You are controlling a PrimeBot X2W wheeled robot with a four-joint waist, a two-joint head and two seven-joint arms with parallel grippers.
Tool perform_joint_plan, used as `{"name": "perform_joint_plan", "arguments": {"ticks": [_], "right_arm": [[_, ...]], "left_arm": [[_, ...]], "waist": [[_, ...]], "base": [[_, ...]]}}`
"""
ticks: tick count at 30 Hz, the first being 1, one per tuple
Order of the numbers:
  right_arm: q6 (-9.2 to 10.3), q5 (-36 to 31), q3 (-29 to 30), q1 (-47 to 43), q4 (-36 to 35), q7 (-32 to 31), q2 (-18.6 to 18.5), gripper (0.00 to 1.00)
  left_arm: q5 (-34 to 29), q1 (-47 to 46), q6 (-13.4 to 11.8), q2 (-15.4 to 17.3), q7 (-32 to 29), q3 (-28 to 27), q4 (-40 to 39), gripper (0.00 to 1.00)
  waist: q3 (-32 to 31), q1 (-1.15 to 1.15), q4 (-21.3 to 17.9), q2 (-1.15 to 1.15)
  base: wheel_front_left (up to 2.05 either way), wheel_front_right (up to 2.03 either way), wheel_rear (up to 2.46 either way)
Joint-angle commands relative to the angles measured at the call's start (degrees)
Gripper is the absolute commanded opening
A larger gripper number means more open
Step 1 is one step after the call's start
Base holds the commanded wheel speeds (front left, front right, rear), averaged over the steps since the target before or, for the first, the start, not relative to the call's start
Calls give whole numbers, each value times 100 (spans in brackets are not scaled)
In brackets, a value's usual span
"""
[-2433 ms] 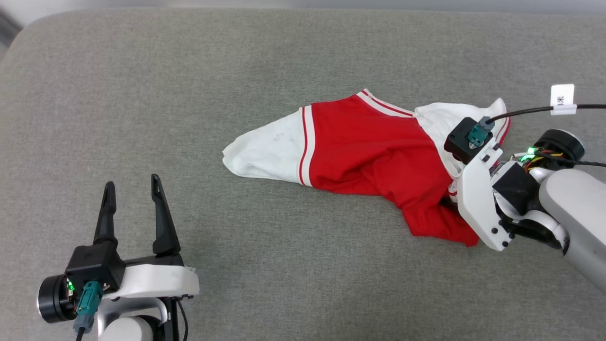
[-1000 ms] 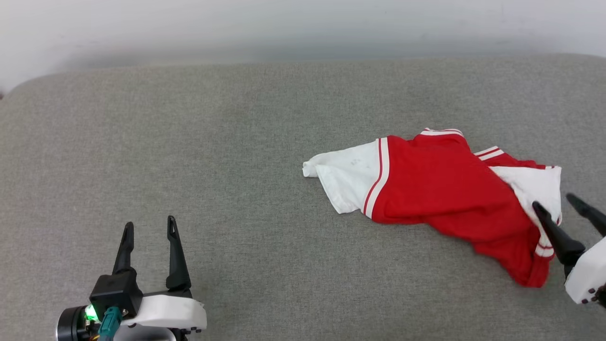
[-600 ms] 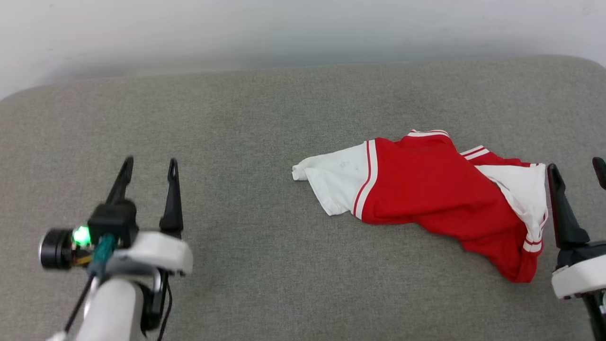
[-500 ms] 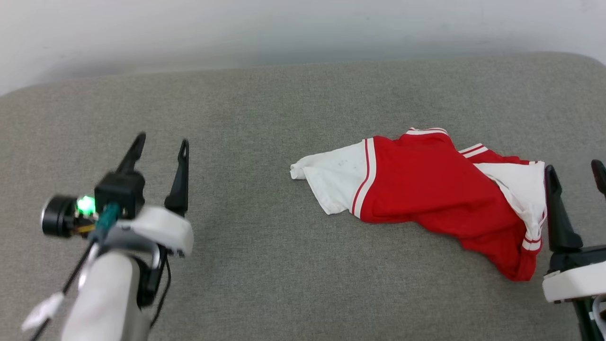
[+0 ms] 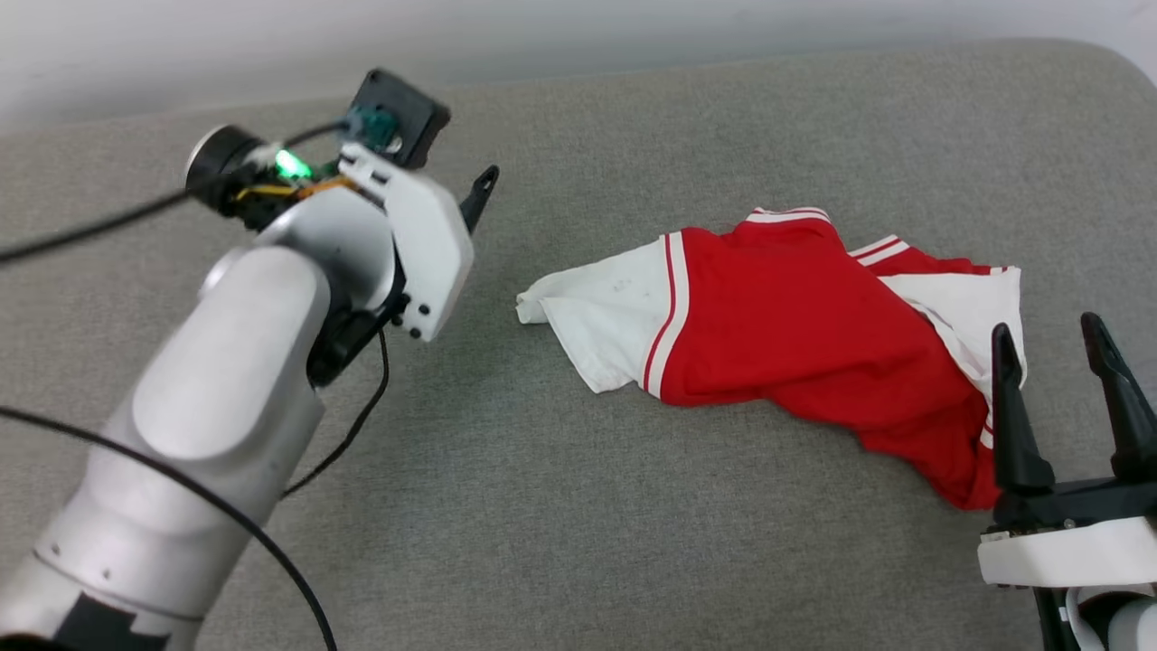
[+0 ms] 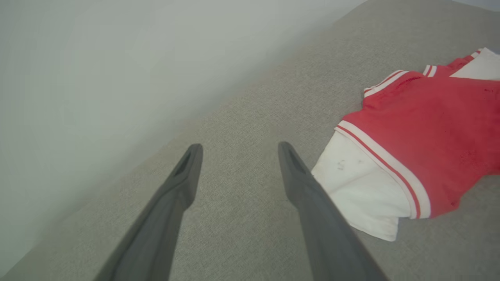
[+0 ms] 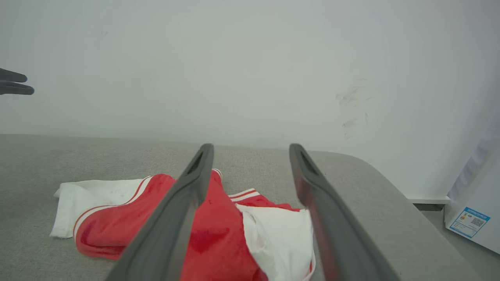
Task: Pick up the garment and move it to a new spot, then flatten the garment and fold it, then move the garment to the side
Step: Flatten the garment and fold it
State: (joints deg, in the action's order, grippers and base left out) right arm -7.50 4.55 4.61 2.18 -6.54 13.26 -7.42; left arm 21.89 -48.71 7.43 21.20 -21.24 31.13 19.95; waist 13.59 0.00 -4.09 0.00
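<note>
Cushion (image 5: 578, 506): garment (image 5: 795, 334) beside right fingers (image 5: 1012, 425)

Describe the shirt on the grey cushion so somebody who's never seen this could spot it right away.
Start with the wide grey upholstered surface below the pale wall. Toward its right side, between the left gripper and the right gripper, lies the crumpled garment. Its red cloth, white sleeves and red-and-white striped trim set it apart from the grey fabric and dark gripper fingers.

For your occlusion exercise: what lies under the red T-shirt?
The grey cushion shows all around the garment, which rests on it. Anything beneath the crumpled cloth is covered.
</note>
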Motion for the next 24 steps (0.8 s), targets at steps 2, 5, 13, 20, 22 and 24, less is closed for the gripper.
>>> {"name": "perform_joint_plan", "arguments": {"ticks": [2, 5, 13, 20, 22, 24], "right_arm": [[2, -50, -86, 179, 32, 77, 42, 100], [3, -76, -168, 267, 39, 127, 86, 100], [2, -154, -347, 571, 111, 189, 213, 100], [3, -209, -520, 864, 125, 195, 288, 100], [3, -224, -555, 904, 138, 195, 302, 100], [3, -226, -581, 945, 148, 196, 312, 100]], "left_arm": [[628, -505, -9, 183, -490, 539, 73, 100], [1368, -959, -7, 327, -1126, 1163, 184, 100], [2468, -1825, -6, 627, -2132, 2441, 434, 100], [2972, -2284, -6, 849, -2724, 3730, 649, 100], [3064, -2311, -5, 877, -2880, 3995, 694, 100], [3060, -2210, -5, 934, -3103, 4185, 642, 100]], "waist": [[184, 0, -118, 0], [370, 0, -223, 0], [832, 0, -507, 0], [1154, 0, -734, 0], [1198, 0, -773, 0], [1227, 0, -802, 0]], "base": [[0, 0, 0], [0, 0, 0], [0, 0, 0], [0, 0, 0], [0, 0, 0], [0, 0, 0]]}}
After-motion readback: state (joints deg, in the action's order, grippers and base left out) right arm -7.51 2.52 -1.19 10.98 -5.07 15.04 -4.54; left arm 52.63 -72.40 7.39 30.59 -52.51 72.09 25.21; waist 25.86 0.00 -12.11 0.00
